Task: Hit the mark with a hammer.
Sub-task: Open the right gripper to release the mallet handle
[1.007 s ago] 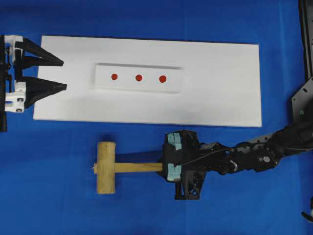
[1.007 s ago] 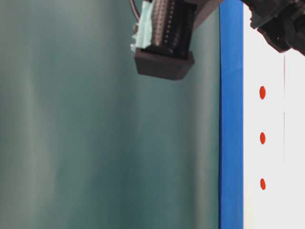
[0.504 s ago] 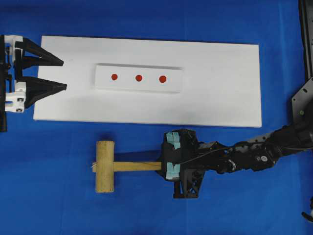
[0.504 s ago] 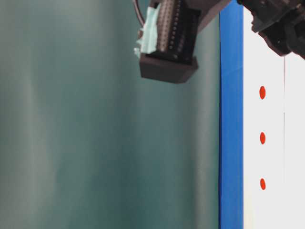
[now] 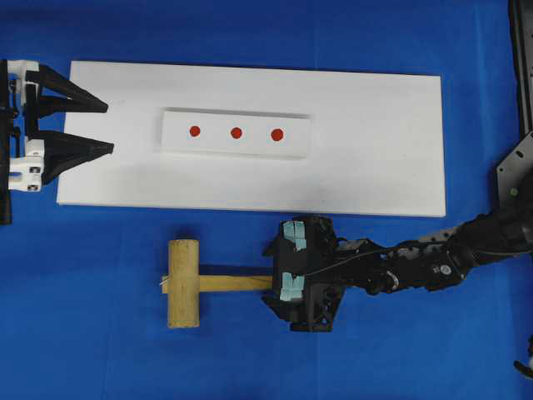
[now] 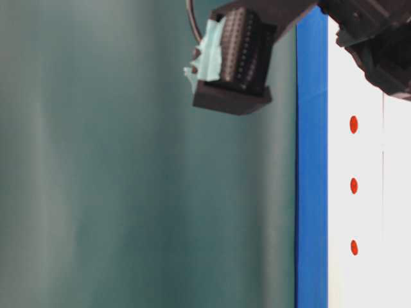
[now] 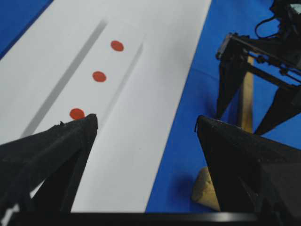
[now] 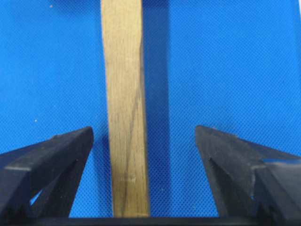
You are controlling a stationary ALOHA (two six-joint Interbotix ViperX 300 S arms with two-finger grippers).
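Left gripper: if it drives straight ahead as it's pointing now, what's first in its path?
The left gripper, open, points along the white board toward the raised strip; likely that strip's near end first, though its height above the board is unclear.

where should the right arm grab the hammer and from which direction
Grip the hammer by its squared handle, near the free end, coming from above. It lies flat on the blue cloth, head to the left in the overhead view. The right gripper already straddles the handle, jaws open, facing its flat sides.

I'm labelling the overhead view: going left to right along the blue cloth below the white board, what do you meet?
Hammer head → hammer handle → right gripper, open around the handle's end → right arm.
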